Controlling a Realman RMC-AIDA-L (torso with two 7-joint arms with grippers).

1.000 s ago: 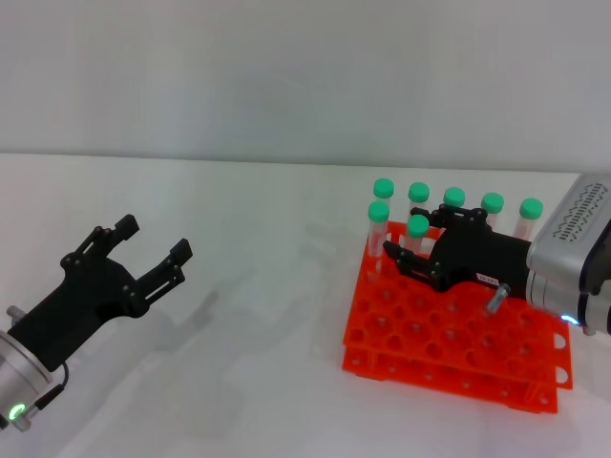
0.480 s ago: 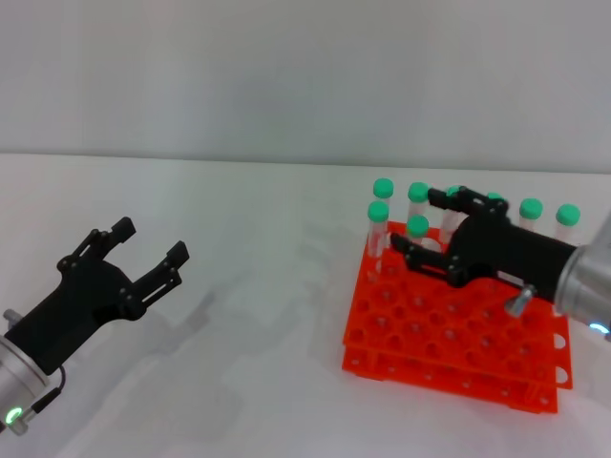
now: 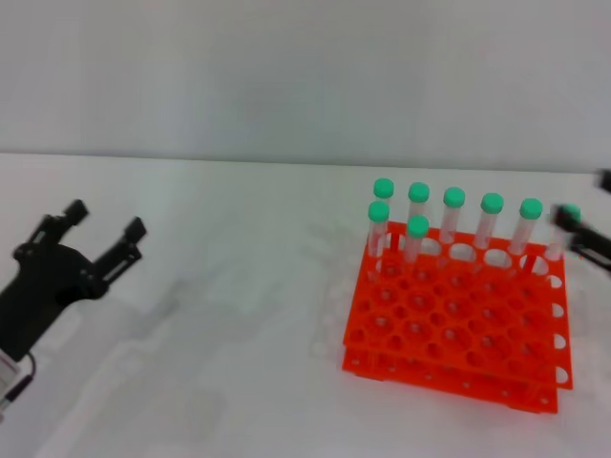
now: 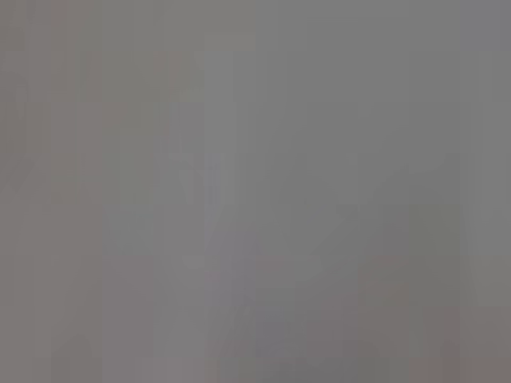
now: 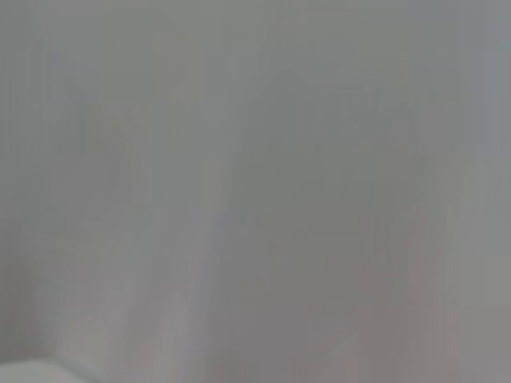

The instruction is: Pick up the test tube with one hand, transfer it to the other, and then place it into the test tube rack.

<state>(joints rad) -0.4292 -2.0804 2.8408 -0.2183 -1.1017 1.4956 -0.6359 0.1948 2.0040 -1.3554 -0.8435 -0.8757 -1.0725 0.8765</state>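
Note:
The orange test tube rack (image 3: pixel 449 334) stands on the white table at the right. Several green-capped test tubes stand upright in it: a back row and two in the second row, one of them here (image 3: pixel 417 229). My left gripper (image 3: pixel 105 221) is open and empty, low at the far left and far from the rack. Only the black fingertips of my right gripper (image 3: pixel 582 202) show at the right edge, beside the back-row end tube (image 3: pixel 568 218). They are apart and hold nothing. Both wrist views show only plain grey.
The white table (image 3: pixel 239 286) stretches between the left gripper and the rack. A pale wall rises behind the table. Most of the rack's front holes hold no tubes.
My right gripper has drawn back from the second-row tube to the right edge, leaving the tube standing in the rack. My left gripper has pulled back to the left.

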